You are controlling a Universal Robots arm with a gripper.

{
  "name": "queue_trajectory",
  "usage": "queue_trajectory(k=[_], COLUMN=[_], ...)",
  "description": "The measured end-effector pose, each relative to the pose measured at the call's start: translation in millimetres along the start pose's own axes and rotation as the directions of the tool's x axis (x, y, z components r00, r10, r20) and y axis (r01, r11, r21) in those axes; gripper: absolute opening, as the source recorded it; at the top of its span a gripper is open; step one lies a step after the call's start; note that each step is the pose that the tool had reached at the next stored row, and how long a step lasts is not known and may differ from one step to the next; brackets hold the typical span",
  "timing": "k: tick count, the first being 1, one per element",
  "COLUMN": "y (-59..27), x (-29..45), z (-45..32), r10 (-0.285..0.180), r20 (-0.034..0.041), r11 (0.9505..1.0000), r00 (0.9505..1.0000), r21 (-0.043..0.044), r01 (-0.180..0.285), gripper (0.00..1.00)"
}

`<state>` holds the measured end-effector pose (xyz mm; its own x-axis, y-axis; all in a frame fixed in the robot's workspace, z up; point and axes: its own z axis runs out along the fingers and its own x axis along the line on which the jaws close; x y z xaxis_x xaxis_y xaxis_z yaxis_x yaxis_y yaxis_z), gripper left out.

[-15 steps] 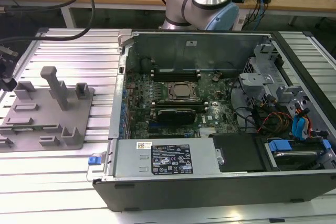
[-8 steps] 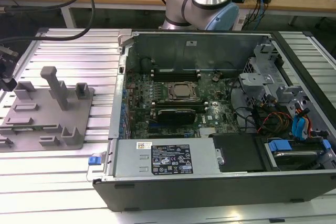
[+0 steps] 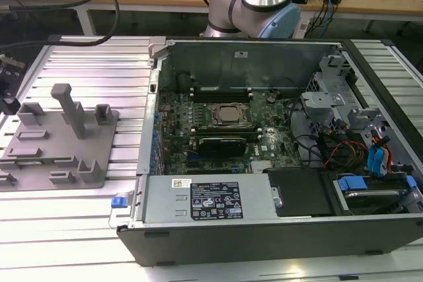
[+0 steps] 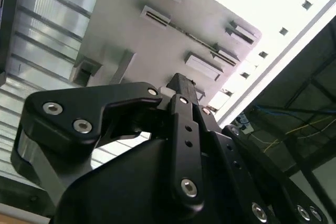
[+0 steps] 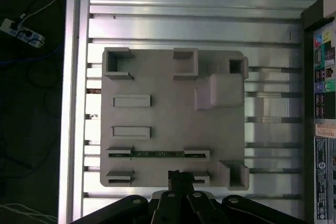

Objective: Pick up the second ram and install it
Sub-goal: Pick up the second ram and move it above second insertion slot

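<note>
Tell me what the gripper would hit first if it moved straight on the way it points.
Probably the grey tray, close beside the green memory stick lying in its slot. The gripper hangs above that edge, though depth is unclear.

pincer [image 5: 178,174] cut off at edge | tray [image 5: 168,114] rim partly behind pincer | ram [image 5: 157,154] half-hidden within tray

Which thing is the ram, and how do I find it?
Beside the open computer case, at the exterior view's left, a grey tray sits on the ribbed metal table. In the first wrist view, the ram is the thin strip between two small brackets on that tray. It alone is green; everything around it is grey.
</note>
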<state>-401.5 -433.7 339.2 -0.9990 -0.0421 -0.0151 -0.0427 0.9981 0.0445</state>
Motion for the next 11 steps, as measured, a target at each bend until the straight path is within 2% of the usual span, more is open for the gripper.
queue_trajectory(k=[1, 3, 5, 7, 9, 10, 11], y=[-0.1, 0.0, 0.0, 0.0, 0.0, 0.0, -0.1], x=[0.0, 0.0, 0.0, 0.0, 0.0, 0.0, 0.0], z=[0.0, 0.0, 0.0, 0.0, 0.0, 0.0, 0.1], r10=[-0.054, -0.12, -0.155, -0.2, -0.263, -0.278, -0.306], r20=[-0.0024, -0.0052, -0.0067, -0.0086, -0.0116, -0.0123, -0.0136], r11=[0.9985, 0.9928, 0.9879, 0.9799, 0.9648, 0.9606, 0.952], r00=[0.9985, 0.9928, 0.9879, 0.9798, 0.9647, 0.9605, 0.9519], r21=[-0.0009, -0.0021, -0.0028, -0.0039, -0.0042, -0.0044, -0.0048], r01=[0.054, 0.119, 0.155, 0.2, 0.263, 0.278, 0.306], gripper=[0.08, 0.08, 0.08, 0.08, 0.08, 0.08, 0.08])
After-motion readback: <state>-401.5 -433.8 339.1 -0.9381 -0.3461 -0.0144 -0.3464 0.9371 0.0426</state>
